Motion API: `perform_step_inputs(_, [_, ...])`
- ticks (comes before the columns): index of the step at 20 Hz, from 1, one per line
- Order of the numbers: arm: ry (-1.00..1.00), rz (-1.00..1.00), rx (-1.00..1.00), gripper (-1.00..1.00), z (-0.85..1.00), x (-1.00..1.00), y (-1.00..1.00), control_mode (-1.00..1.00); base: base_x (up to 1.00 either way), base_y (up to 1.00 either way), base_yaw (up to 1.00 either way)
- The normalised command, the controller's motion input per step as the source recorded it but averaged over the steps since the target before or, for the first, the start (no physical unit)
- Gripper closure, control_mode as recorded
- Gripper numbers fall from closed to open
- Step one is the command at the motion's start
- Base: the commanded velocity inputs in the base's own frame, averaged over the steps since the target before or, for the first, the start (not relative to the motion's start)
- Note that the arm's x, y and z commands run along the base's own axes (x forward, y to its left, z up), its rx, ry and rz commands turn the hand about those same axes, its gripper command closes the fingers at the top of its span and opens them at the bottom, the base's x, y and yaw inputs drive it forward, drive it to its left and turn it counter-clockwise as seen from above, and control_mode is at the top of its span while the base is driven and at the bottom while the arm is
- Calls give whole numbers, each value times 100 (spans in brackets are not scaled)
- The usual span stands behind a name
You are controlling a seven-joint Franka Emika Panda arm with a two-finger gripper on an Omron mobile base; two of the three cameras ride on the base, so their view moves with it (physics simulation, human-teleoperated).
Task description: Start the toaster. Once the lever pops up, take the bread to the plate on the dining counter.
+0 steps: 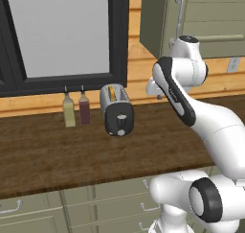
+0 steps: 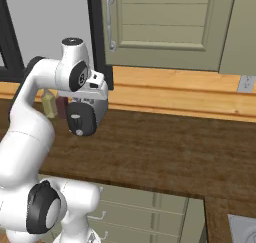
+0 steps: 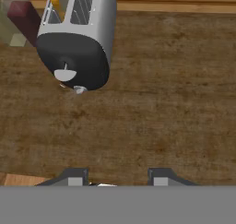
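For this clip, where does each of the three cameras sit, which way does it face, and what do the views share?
Left base view: behind the arm to its left, looking forward and down at the toaster, two bottles and the counter; the white arm rises at lower right.
Right base view: behind the arm to its right, facing the same counter; the arm rises at lower left, partly covering the toaster.
Hand view: on the hand, looking along the gripper toward the toaster; both dark fingertips stand apart at the bottom.
Shared: all three show the toaster on the counter.
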Motion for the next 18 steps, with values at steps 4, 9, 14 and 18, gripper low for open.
perform_step_inputs(4, [-1,0,0,-100,0,-16,19,-100,0,0,0])
perform_step_inputs(9, [0,0,0,-100,-16,-4,80,-100,0,0,0])
perform_step_inputs(14, [0,0,0,-100,-41,9,84,-100,0,0,0])
perform_step_inputs(18, [-1,0,0,-100,-48,18,64,-100,0,0,0])
